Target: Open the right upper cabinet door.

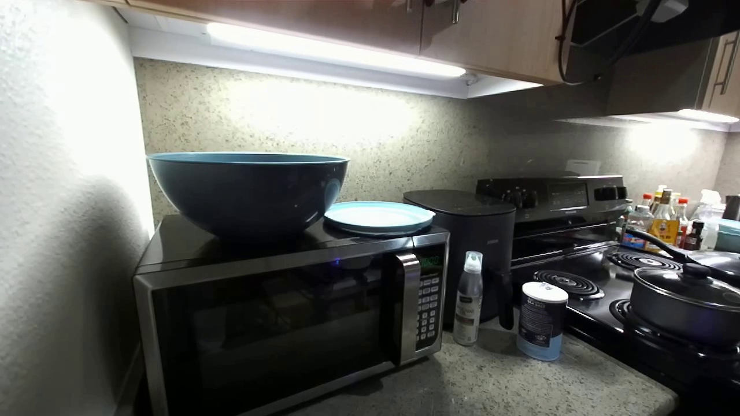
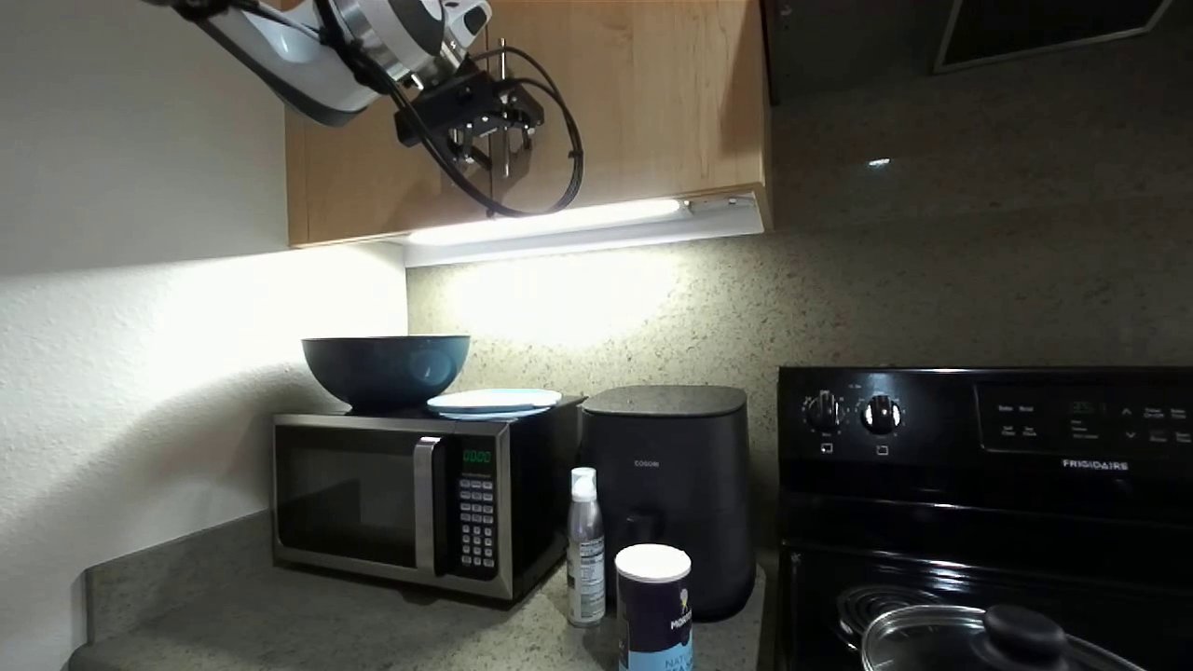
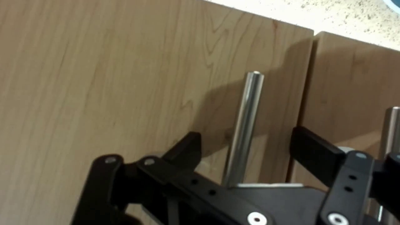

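The right upper cabinet door is a flat light tan wood panel, in both exterior views [image 1: 497, 43] [image 2: 643, 102] and in the wrist view [image 3: 134, 78]. It stands shut, flush with the twin door beside it. Its slim metal bar handle [image 3: 246, 122] runs along the edge next to the twin door and also shows in an exterior view [image 1: 455, 11]. My gripper [image 3: 247, 136] is open, one finger on each side of this handle, apart from it. In an exterior view the gripper [image 2: 496, 140] is in front of the handle, low on the door.
The twin door [image 2: 373, 182] has its own bar handle [image 3: 392, 131], close to one gripper finger. Below stand a microwave [image 2: 354, 503] with a big bowl [image 2: 387, 368] and plates, an air fryer [image 2: 666, 503], a spray can and a salt canister. A stove [image 2: 932, 466] is beside them.
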Motion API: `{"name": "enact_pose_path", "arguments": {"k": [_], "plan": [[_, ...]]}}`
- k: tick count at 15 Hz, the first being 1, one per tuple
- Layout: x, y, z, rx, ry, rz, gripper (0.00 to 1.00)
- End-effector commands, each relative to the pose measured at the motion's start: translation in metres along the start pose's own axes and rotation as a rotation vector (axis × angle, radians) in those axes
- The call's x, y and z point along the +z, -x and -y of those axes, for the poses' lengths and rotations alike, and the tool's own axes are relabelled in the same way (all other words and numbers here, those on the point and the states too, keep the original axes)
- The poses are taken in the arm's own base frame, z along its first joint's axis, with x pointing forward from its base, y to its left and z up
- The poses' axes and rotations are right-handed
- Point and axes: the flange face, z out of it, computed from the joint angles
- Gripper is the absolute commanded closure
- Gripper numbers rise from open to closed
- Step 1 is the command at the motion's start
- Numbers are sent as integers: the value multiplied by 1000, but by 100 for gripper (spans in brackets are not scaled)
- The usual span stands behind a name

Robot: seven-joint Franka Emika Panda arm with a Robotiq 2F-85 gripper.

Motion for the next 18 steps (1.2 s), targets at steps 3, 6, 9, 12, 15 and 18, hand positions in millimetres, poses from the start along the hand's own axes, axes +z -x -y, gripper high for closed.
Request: {"name": "enact_pose_path", "arguments": {"k": [3,6,9,12,15,18], "plan": [[8,-12,1,15,49,-25,63],[3,-13,2,20,73,-35,83],[0,-10,-1,31,97,-38,96],[-6,-5,-6,59,100,-36,100],[-16,6,-10,77,118,-19,95],[-38,17,-9,137,155,-20,96]]}}
